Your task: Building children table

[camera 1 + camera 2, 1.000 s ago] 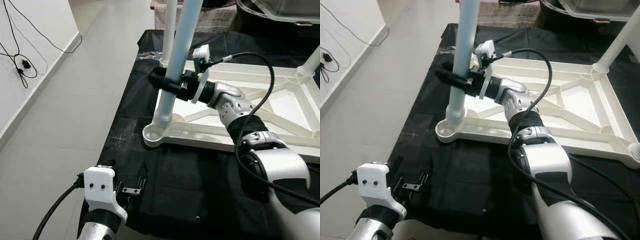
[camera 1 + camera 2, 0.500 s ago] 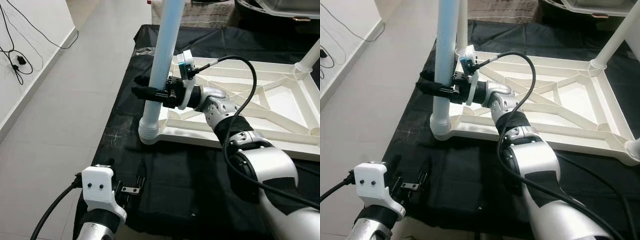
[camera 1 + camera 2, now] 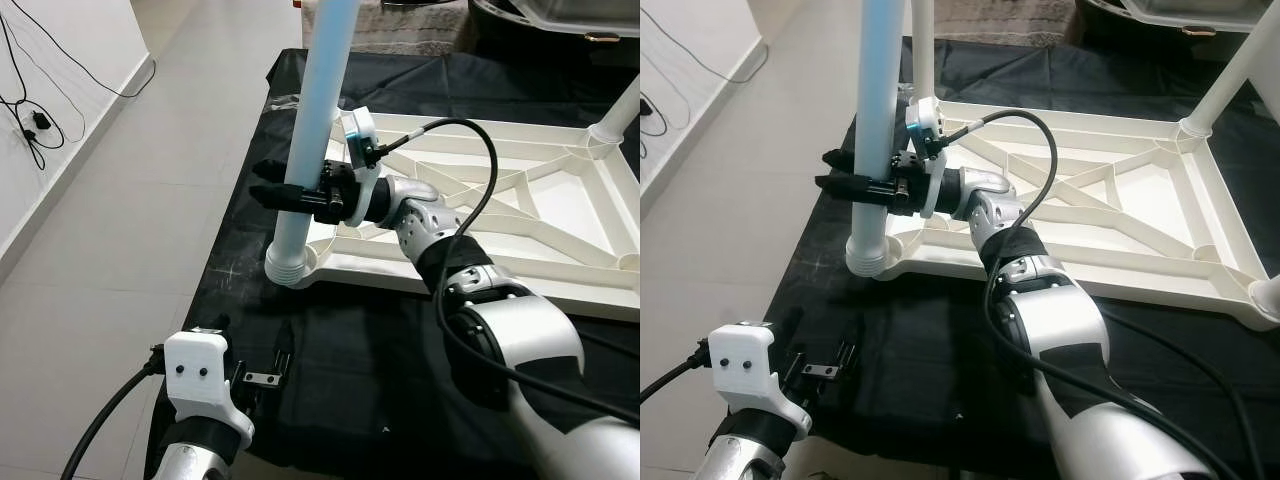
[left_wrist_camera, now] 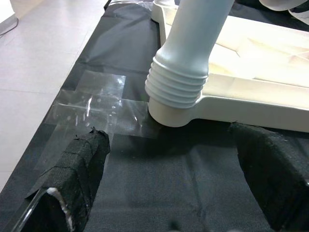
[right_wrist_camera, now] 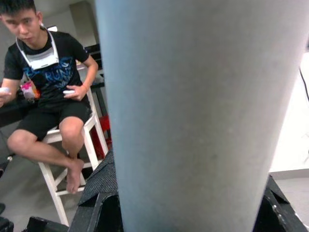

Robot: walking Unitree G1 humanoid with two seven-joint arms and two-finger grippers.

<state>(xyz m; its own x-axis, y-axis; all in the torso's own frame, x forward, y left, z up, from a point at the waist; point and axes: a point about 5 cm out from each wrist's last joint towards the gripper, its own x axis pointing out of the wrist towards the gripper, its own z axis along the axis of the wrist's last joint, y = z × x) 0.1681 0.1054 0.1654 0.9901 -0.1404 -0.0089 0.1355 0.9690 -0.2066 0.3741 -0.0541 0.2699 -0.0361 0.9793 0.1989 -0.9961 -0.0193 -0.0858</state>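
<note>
Right gripper point(image 3: 280, 196) clamped around the pale blue table leg point(image 3: 318, 110), black fingers point(image 3: 843, 184) wrapped either side of the tube partway up. Leg standing upright, ribbed foot point(image 4: 176, 87) held at the near-left corner socket of the upturned cream tabletop frame point(image 3: 520, 200). Frame lying on black cloth point(image 3: 360, 360), with a patch of clear tape point(image 4: 96, 108) just beside the socket. Left gripper point(image 3: 262, 378) low over the cloth, near the front edge, fingers apart, holding nothing. Seated person point(image 5: 48, 92) behind the leg in the right wrist view.
</note>
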